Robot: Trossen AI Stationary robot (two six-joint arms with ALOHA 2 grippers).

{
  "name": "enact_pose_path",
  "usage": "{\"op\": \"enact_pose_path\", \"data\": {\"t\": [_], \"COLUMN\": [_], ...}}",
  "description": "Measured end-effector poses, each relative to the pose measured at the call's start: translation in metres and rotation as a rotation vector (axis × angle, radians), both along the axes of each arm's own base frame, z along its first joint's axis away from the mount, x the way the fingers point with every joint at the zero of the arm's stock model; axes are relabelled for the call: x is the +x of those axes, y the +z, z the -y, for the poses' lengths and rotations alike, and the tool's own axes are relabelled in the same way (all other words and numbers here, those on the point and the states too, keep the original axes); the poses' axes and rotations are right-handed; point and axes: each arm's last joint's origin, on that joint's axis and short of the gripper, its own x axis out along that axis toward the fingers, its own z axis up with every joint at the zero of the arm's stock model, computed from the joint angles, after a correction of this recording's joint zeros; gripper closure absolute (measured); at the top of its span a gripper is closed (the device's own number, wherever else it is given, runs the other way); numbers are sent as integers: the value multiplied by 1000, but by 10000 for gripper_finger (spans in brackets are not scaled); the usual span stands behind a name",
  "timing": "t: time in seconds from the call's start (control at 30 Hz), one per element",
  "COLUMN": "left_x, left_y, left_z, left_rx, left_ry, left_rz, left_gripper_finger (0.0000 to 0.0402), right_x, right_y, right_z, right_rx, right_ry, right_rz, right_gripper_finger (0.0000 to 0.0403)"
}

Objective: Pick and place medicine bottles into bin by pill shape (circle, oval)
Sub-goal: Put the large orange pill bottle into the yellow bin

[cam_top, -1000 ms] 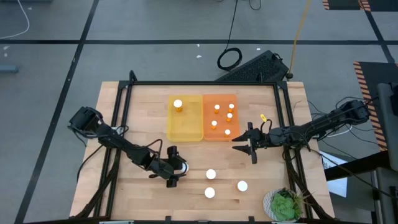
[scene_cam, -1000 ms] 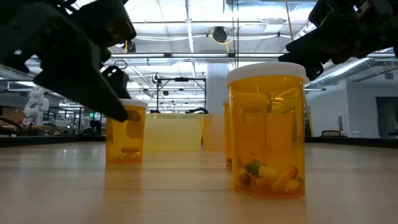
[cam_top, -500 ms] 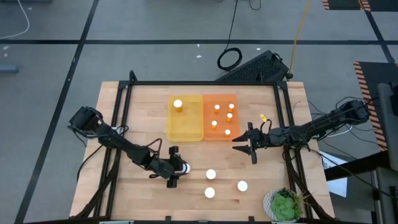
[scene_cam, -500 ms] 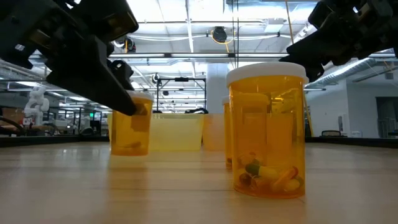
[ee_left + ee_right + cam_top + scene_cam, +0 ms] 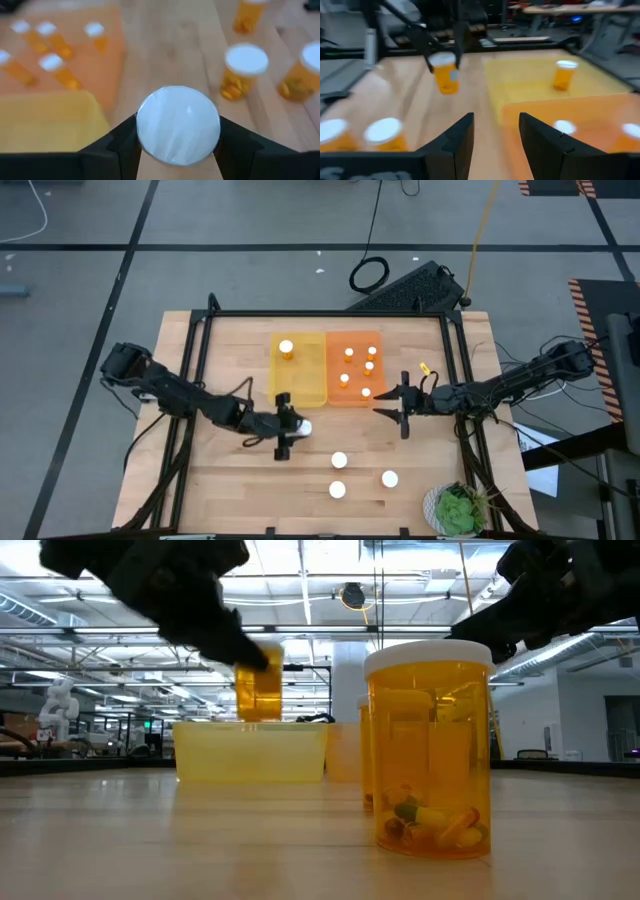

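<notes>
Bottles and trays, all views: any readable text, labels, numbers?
None readable.
Held bottle in the left claw: no label legible.
Nearest bottle in the low view: no print visible, only pills inside.
Yellow tray and orange tray: unmarked.

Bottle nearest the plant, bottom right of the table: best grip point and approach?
Grip that bottle on its amber body just under the white cap, coming straight down with the fingers either side. It stands upright, and its neighbours look far enough apart to leave room. The right tool, open, is probably the better pick; the left tool holds a bottle.
</notes>
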Motion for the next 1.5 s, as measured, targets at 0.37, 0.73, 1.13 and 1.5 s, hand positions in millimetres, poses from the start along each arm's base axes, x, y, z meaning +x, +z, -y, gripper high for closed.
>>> {"op": "enact_pose_path", "data": {"t": [0.37, 0.73, 1.13, 1.5], "left_x": [-12, -11, 0, 16], "left_y": [47, 51, 17, -18], "left_z": [-62, -134, -178, -186], "left_rx": [104, 88, 19, -13], "left_ry": [71, 127, 212, 249], "left_rz": [105, 147, 75, 34], "left_gripper_finger": [181, 180, 187, 173], "right_x": [3, 3, 3, 3], "right_y": [2, 1, 1, 1], "right_z": [16, 26, 26, 26], "right_rx": [-123, -149, -148, -147], "right_ry": [-96, -141, -141, -141], "right_rz": [8, -10, -17, -18], "right_gripper_finger": [255, 255, 255, 255]}}
